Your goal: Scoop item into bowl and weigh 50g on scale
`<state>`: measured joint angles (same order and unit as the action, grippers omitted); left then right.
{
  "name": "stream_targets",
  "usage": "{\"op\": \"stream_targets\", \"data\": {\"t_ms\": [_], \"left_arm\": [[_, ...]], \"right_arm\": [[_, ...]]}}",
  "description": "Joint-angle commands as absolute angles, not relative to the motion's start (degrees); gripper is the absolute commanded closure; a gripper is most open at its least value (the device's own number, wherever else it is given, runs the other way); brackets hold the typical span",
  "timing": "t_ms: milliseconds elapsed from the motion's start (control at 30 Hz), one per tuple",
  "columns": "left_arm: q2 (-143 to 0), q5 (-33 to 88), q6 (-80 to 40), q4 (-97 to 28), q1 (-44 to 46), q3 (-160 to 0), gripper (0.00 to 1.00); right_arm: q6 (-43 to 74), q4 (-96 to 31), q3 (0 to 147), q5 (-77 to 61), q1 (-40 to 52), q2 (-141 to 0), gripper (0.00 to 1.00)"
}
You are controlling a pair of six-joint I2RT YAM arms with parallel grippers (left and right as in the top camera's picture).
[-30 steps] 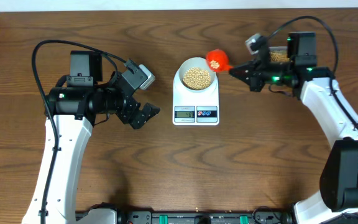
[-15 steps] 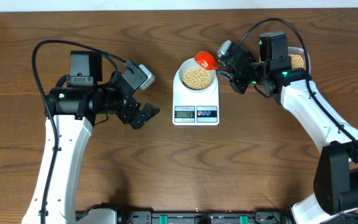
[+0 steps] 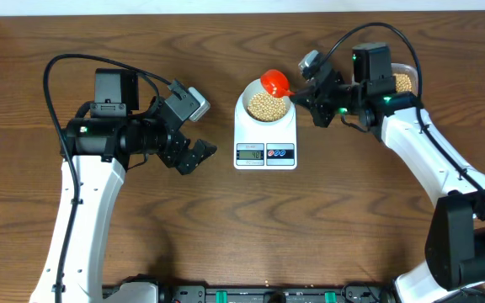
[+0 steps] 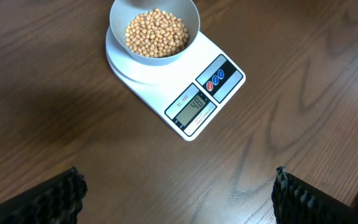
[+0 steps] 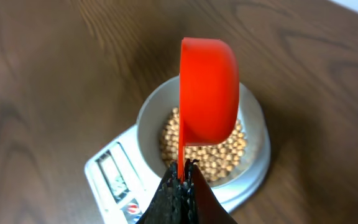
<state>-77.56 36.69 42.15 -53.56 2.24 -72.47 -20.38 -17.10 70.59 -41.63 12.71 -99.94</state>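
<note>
- Beans (image 4: 156, 33), small, round and tan-yellow, fill the pale bowl (image 4: 115, 31), which stands on the round platform at the back end of the white scale (image 4: 166, 87).
- On the scale's front edge the grey display (image 4: 196, 103) reads 48; the fine print above it is too small to read.
- Beside the display sit three round buttons (image 4: 215, 76), one red and two blue, whose markings are not legible.
- No brand name can be made out anywhere on the scale.
- Above the bowl's back rim, on the right arm's side of the scale, hangs a red scoop (image 3: 274, 82), turned on its side.
- The right gripper (image 5: 180, 177) is clamped tight on the scoop's thin handle, with the cup just above the beans in the bowl; whether the scoop itself holds any beans cannot be told.
- The left gripper (image 3: 196, 156) is spread wide and holds nothing; it hovers over the wooden table (image 3: 226, 236) on the left arm's side of the scale, apart from scale and bowl.
- Behind the right arm, further from the scale, a clear tub (image 3: 402, 82) holds more of the same beans.
</note>
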Motion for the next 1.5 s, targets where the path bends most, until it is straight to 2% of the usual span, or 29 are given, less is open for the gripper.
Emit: {"op": "stream_targets", "data": {"t_ms": [0, 600, 1000, 1100, 1200, 1467], "left_arm": [[-77.06, 36.38, 41.91, -53.71, 2.00, -74.11, 0.02], [-77.06, 36.38, 41.91, -53.71, 2.00, -74.11, 0.02], [-77.06, 36.38, 41.91, -53.71, 2.00, -74.11, 0.02], [-77.06, 36.38, 41.91, -53.71, 2.00, -74.11, 0.02], [-77.06, 36.38, 41.91, -53.71, 2.00, -74.11, 0.02], [-77.06, 36.38, 41.91, -53.71, 2.00, -74.11, 0.02]], "right_arm": [[-15.64, -17.10, 70.48, -45.65, 12.19, -100.47, 0.99], [-14.76, -17.17, 70.48, -51.66, 4.23, -100.44, 0.99], [-13.32, -20.82, 70.48, -49.39, -12.21, -99.02, 0.99], [-14.20, -21.45, 70.48, -45.19, -16.21, -97.95, 0.99], [-19.90, -23.90, 70.48, -33.61, -18.50, -96.44, 0.99], [-28.38, -27.22, 70.48, -16.88, -12.88, -95.90, 0.99]]}}
